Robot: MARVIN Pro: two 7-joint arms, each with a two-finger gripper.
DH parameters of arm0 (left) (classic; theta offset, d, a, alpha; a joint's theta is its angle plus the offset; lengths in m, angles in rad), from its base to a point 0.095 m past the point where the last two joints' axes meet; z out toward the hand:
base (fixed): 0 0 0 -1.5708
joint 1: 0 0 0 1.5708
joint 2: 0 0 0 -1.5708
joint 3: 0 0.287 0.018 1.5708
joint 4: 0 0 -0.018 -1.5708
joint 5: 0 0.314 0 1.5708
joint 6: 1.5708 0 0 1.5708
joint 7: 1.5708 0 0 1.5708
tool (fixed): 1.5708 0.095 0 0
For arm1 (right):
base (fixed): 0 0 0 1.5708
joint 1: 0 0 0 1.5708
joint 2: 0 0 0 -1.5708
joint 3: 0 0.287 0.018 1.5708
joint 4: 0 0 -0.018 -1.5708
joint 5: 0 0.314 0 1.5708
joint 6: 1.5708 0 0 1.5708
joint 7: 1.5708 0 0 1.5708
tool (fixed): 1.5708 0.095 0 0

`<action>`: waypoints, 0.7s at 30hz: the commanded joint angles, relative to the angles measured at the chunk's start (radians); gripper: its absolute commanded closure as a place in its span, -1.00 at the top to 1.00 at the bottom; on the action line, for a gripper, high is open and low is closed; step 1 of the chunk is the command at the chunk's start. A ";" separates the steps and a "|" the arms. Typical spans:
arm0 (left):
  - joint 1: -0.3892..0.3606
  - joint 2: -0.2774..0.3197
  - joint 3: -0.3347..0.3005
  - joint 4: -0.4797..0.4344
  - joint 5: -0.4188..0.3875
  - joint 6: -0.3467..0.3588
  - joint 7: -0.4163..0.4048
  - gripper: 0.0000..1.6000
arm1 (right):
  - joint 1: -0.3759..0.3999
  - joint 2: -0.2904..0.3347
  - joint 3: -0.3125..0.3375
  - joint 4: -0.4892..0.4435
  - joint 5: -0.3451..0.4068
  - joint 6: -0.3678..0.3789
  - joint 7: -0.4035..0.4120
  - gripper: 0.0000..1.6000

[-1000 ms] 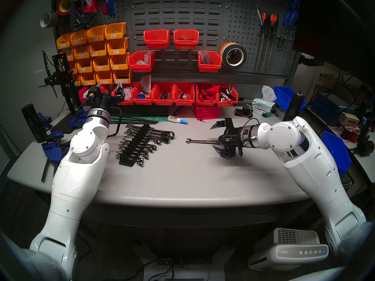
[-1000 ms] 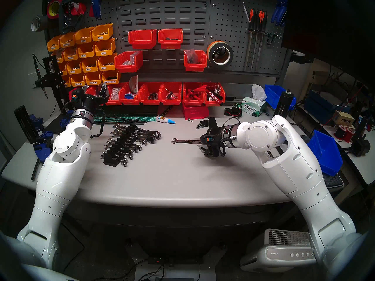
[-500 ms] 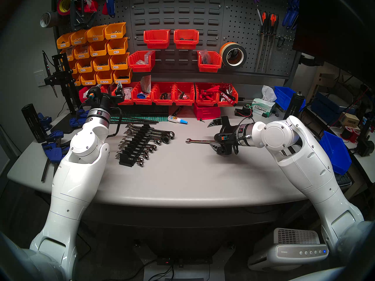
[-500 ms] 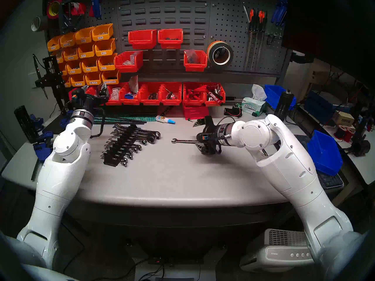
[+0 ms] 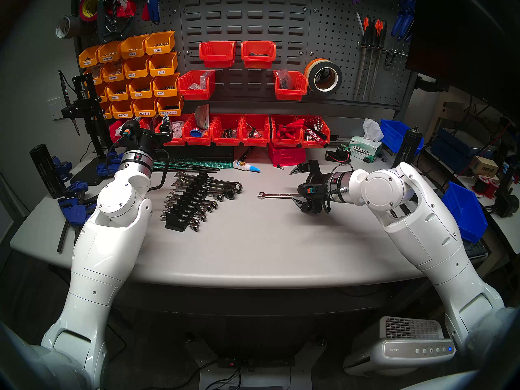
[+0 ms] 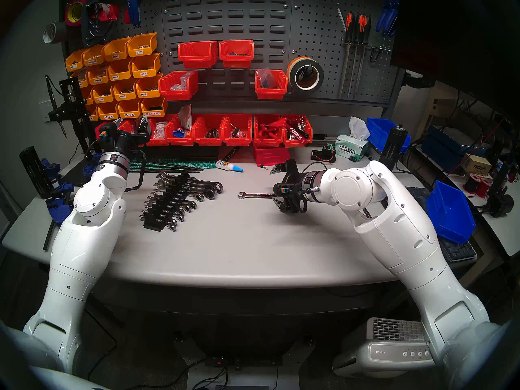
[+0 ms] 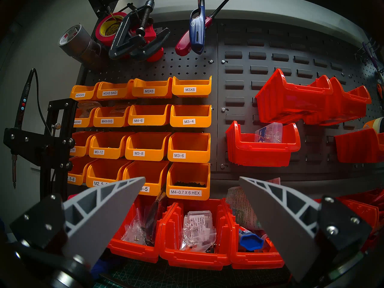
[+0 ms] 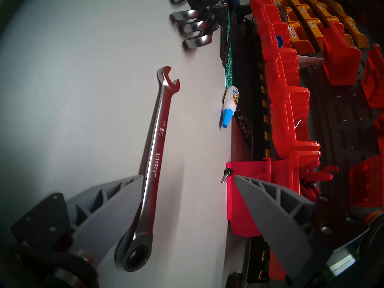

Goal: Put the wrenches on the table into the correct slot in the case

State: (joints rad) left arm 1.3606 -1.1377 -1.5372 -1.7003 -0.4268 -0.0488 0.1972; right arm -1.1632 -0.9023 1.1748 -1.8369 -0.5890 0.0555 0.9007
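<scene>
From the head's left eye: the right gripper (image 5: 300,189) is spread wide over the ring end of the lone wrench (image 5: 277,195), which lies flat on the grey table (image 5: 253,254), well to the right of the black wrench rack (image 5: 188,201). Nothing is gripped, so I'd call this the reach-in before the pick.

The head's right eye shows the same: the loose wrench (image 6: 257,195) lies right of the rack (image 6: 168,202), its open jaw pointing toward it. One gap shows midway along the rack's row, likely its home.

Left wrist view: the left gripper (image 7: 192,180) is parted and empty, aimed at the bins, far from the rack.

Right wrist view: the chrome wrench (image 8: 154,156), stamped 1/2, lies with one finger (image 8: 116,200) alongside its handle and the other well clear. Whether that finger touches, I cannot tell. Next it needs to settle around the handle and squeeze; slim, polished steel lying flat may slip.
</scene>
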 commanded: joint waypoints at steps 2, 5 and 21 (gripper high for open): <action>-0.032 0.001 -0.008 -0.028 0.000 -0.011 0.000 1.00 | 0.007 0.018 0.006 0.022 -0.033 0.017 -0.008 1.00; -0.032 0.001 -0.008 -0.028 0.000 -0.011 0.000 1.00 | 0.009 0.017 0.003 0.029 -0.036 0.016 -0.010 1.00; -0.032 0.001 -0.008 -0.028 0.000 -0.011 0.000 1.00 | 0.046 -0.035 -0.049 0.058 -0.019 -0.028 -0.018 1.00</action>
State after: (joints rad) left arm 1.3606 -1.1377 -1.5372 -1.7003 -0.4267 -0.0488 0.1972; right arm -1.1275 -0.9070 1.1534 -1.7924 -0.6128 0.0456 0.8828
